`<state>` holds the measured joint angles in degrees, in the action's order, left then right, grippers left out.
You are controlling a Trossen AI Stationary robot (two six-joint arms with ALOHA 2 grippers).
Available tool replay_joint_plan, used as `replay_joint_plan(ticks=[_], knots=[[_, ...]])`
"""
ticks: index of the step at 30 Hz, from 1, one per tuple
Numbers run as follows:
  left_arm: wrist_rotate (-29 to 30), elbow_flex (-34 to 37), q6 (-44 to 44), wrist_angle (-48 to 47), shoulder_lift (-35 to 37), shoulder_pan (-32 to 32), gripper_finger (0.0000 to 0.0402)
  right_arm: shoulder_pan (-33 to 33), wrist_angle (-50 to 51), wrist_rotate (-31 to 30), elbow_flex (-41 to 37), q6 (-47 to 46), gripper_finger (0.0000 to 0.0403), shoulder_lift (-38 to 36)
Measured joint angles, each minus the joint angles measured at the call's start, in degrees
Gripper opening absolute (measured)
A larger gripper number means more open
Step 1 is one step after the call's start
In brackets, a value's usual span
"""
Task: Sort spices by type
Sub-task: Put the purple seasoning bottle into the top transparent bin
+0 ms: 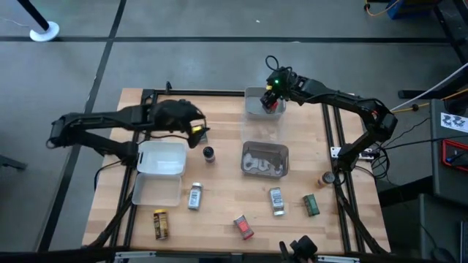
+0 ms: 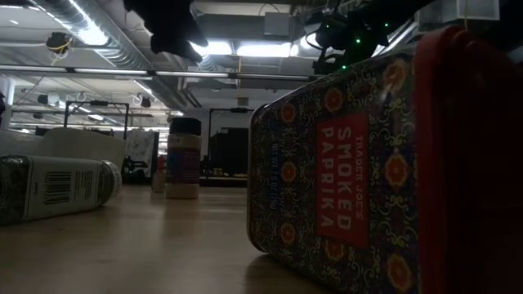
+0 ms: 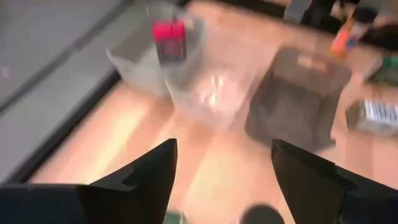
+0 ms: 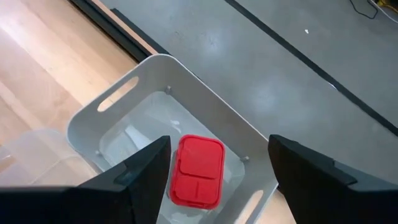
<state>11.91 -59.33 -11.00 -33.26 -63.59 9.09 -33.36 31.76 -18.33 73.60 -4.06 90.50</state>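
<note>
High view: a clear tray [image 1: 261, 104] at the table's far edge holds a red box [image 1: 268, 102], and the right gripper [image 1: 273, 91] hangs directly over it. The right wrist view looks straight down into that tray [image 4: 205, 99] and shows the red box [image 4: 198, 170] standing upright on its floor between the spread dark fingers [image 4: 134, 177], which grasp nothing. A second clear tray [image 1: 265, 158] at mid-table is empty. Two white trays [image 1: 158, 171] sit on the left side; whether anything is in them cannot be told. The left gripper [image 1: 196, 131] hovers beside the farther white tray, just by a small dark jar [image 1: 209, 153]; the left wrist view shows its fingers [image 3: 140, 180] wide apart and empty, with blurred trays beyond. Loose on the near half of the table lie a yellow jar [image 1: 160, 223], a silver-grey jar [image 1: 194, 196], a second silver-grey jar [image 1: 276, 201], a red tin [image 1: 243, 227], a green tin [image 1: 311, 205] and an orange-brown jar [image 1: 322, 179]. Only the low view reads a label: the smoked paprika tin [image 2: 327, 175] fills its foreground, with a jar on its side [image 2: 53, 188] and an upright jar [image 2: 183, 158] behind.
</note>
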Motion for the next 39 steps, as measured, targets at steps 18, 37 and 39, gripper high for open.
replay_joint_plan(ticks=[18, 37, 39], knots=[[-13.7, -8.8, 6.9, -17.6, -17.5, -1.6, 0.0262, 0.0, 1.5, 0.0, 0.0, 3.1, 0.0270, -1.0], [-13.7, -8.6, 10.4, -17.6, -24.5, -2.0, 0.0263, 0.0, 3.1, 0.0, 0.0, 3.1, 0.0270, -1.0], [-13.6, -8.6, 10.5, -17.6, -25.3, -2.0, 0.0263, 0.0, 3.2, 0.1, 0.0, 3.1, 0.0270, -1.0]])
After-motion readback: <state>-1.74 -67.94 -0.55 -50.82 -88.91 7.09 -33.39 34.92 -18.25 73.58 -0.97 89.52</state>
